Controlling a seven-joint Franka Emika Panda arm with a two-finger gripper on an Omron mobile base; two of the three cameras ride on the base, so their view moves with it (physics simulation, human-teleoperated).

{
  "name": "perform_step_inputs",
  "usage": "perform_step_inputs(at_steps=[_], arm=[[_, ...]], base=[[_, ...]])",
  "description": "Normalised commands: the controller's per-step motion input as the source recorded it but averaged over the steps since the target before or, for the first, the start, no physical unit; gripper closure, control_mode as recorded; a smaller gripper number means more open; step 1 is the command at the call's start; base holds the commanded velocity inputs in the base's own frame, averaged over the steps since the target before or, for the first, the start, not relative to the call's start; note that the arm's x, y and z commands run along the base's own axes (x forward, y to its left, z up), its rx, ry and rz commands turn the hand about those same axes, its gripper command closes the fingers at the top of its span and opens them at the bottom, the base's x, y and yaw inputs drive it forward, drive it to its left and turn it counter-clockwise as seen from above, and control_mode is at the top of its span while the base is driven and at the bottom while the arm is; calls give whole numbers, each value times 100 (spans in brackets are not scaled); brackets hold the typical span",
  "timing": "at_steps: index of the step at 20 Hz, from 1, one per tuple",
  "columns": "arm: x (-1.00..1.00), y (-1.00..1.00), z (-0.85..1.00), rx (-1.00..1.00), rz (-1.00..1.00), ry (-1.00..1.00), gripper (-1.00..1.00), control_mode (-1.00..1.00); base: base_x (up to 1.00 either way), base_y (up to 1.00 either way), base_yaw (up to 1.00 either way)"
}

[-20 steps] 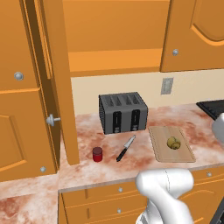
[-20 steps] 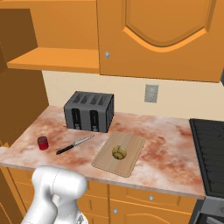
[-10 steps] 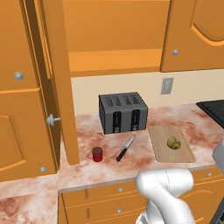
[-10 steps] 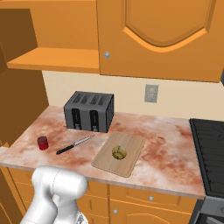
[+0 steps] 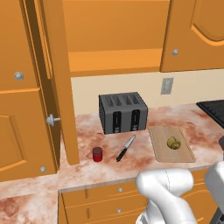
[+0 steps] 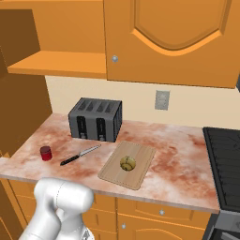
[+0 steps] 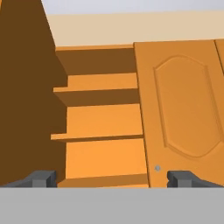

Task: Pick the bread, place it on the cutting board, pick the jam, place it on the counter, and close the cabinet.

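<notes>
The bread (image 5: 173, 142) (image 6: 127, 162) lies on the cutting board (image 5: 186, 154) (image 6: 117, 176), right of the toaster. On the counter (image 5: 144, 161) (image 6: 178, 157) the red jam (image 5: 97, 154) (image 6: 45, 153) stands upright, left of the knife. The cabinet (image 5: 197, 35) (image 6: 173, 37) has its left door (image 5: 57, 87) swung out, which bares orange shelves (image 7: 105, 122). In the hand view my gripper (image 7: 112, 178) is open with nothing between its fingertips (image 7: 43, 177). It faces those shelves and the shut right door (image 7: 183, 109).
A dark toaster (image 5: 123, 112) (image 6: 96, 119) stands against the wall below the shelves. A black-handled knife (image 5: 125, 148) (image 6: 79, 155) lies between jam and board. A black stove (image 5: 214, 109) (image 6: 225, 164) borders the counter on the right. A tall side cabinet (image 5: 17, 109) stands at the left.
Bread, jam, board and cabinet door have stayed put. A part of the arm at the right edge of the left base view has sunk lower.
</notes>
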Motion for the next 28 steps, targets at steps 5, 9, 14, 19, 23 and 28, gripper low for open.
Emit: perform_step_inputs(at_steps=[5, 9, 14, 19, 23, 28], arm=[[-13, 26, -3, 0, 0, 0, -100, -100], [0, 26, -5, 0, 0, 0, -100, -100], [0, 26, -17, -1, 0, 0, -100, -100], [0, 27, -23, -2, 0, 0, -100, -100], [0, 31, -21, -1, 0, 0, -100, -100], [4, 30, -13, -1, 0, 0, -100, -100]], base=[[0, 0, 0], [0, 0, 0], [0, 0, 0], [0, 0, 0], [0, 0, 0], [0, 0, 0]])
